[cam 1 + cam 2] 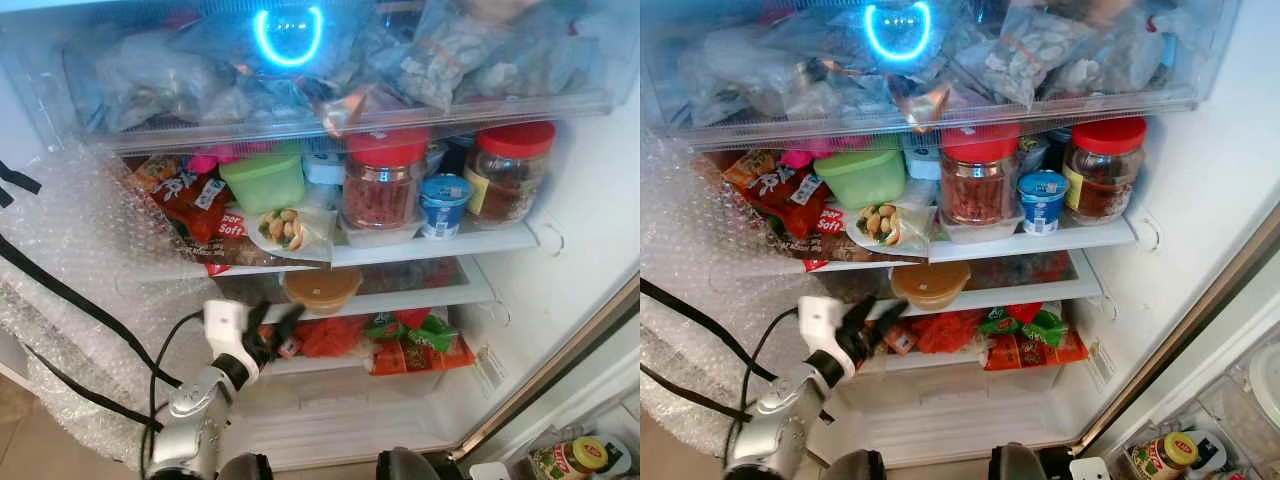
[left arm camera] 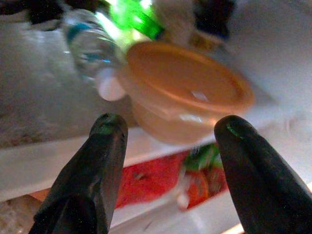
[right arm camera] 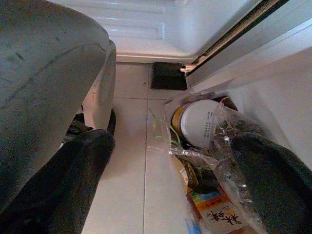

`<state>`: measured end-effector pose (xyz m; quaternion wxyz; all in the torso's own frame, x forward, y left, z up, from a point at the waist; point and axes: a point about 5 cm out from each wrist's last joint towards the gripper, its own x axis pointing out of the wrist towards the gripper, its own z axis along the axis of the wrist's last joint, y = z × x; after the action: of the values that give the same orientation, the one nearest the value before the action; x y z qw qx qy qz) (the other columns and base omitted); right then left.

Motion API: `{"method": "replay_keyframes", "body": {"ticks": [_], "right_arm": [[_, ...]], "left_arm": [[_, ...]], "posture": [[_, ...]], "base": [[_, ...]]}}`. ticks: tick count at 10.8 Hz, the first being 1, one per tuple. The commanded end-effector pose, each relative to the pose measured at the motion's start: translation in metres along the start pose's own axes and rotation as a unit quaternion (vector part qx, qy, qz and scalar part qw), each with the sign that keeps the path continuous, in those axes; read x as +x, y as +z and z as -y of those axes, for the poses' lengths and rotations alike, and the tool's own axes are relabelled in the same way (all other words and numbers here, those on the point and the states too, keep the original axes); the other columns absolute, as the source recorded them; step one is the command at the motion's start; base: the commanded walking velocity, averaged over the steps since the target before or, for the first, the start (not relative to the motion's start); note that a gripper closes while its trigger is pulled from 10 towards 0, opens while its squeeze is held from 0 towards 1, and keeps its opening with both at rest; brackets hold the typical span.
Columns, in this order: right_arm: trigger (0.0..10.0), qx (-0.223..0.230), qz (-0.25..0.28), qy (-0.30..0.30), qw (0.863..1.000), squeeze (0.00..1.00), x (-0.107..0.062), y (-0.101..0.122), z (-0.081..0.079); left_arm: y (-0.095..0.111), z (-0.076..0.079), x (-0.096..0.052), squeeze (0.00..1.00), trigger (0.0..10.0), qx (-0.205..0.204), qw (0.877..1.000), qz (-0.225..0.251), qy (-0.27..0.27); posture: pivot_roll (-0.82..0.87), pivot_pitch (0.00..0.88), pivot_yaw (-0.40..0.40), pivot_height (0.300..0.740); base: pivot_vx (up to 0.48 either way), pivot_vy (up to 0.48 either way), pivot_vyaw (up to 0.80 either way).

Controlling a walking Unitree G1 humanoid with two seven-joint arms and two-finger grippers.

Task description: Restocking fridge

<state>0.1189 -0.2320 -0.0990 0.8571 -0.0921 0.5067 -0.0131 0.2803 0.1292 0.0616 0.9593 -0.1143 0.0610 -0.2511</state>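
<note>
In the head views, the left gripper (image 1: 272, 335) reaches into the open white fridge (image 1: 520, 300), fingers spread wide and empty, just below the shallow orange-lidded plastic tub (image 1: 321, 288) on the middle shelf. The left wrist view shows that tub beyond both black fingers (image 2: 92, 175). In the right wrist view, the right gripper (image 3: 170, 183) hangs wide open above a clear bag of groceries (image 3: 204, 146) on the floor.

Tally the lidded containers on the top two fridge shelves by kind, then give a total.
Clear jars with red lids: 2
Green plastic tub: 1
White yoghurt cup with blue lid: 1
Orange-lidded round bowl: 1
Light-blue lidded box: 1
Total: at least 6
</note>
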Motion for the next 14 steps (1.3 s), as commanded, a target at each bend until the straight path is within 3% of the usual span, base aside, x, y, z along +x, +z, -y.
{"method": "replay_keyframes", "body": {"ticks": [1, 6, 14], "right_arm": [[10.0, 0.001, -0.001, 0.013, 1.000, 0.00, 0.000, -0.001, -0.008], [10.0, 0.000, -0.002, 0.013, 1.000, 0.00, 0.000, -0.001, -0.008], [10.0, -0.004, 0.002, 0.010, 1.000, 0.00, 0.001, 0.002, -0.005]], "left_arm": [[0.000, 0.004, 0.000, 0.00, 10.0, 0.018, 1.000, -0.012, -0.014], [-0.006, 0.011, 0.016, 0.00, 10.0, 0.043, 0.998, -0.031, -0.023], [0.004, -0.002, 0.053, 0.00, 10.0, 0.065, 0.997, -0.014, 0.046]], "posture": [[-0.15, 0.000, 0.040, 0.638], [-0.15, 0.000, 0.034, 0.638], [-0.16, 0.000, 0.014, 0.638]], "base": [[0.000, 0.000, 0.00], [0.000, 0.000, 0.00], [0.000, 0.000, 0.00]]}}
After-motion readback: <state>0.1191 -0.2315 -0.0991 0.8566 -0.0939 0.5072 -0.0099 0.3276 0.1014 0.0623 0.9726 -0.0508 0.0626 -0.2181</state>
